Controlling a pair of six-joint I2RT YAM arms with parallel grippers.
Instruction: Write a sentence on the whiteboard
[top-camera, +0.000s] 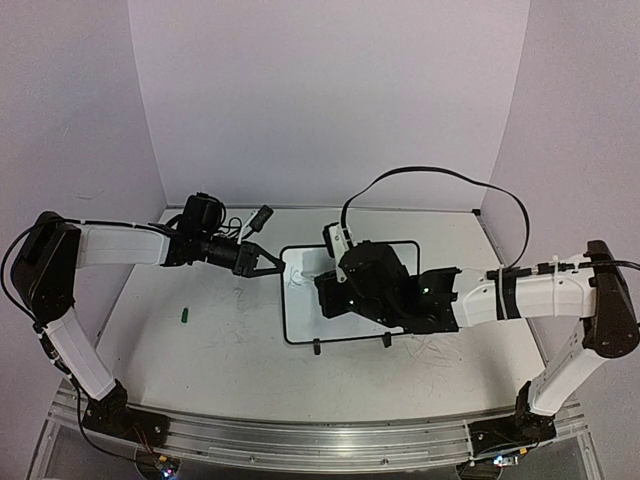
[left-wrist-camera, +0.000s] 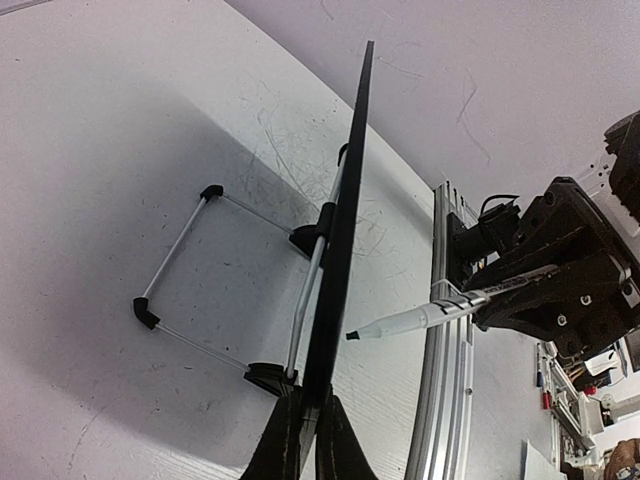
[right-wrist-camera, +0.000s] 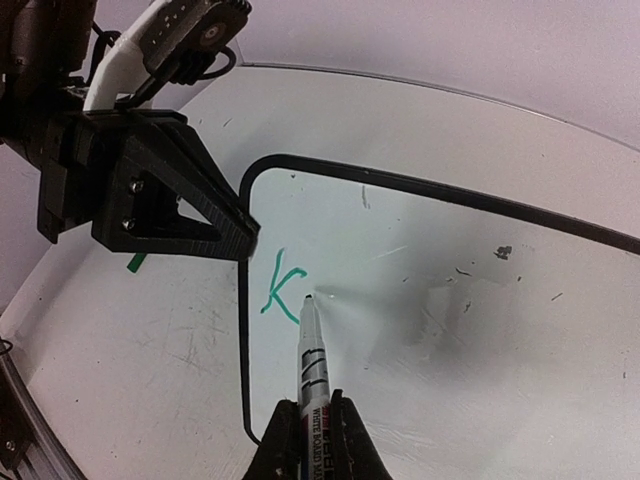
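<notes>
Green ink shows only the "K" of the sentence (right-wrist-camera: 278, 290), top left on the whiteboard (right-wrist-camera: 480, 330), which stands at the middle of the surface (top-camera: 200, 350). My left end effector (left-wrist-camera: 313, 420) is clamped on its left edge; my right end effector (right-wrist-camera: 313, 428) is pinched tight on the marker (right-wrist-camera: 311, 350), tip at the board. Next should come a small, light "e" just beside it.

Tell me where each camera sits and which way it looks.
Top external: above and behind, looking down on left arm, right arm, whiteboard.
Left wrist: on the left gripper, looking along the clamped whiteboard toward the marker.
Right wrist: on the right gripper, looking down its marker at a green K.
Wrist views share whiteboard and marker.
</notes>
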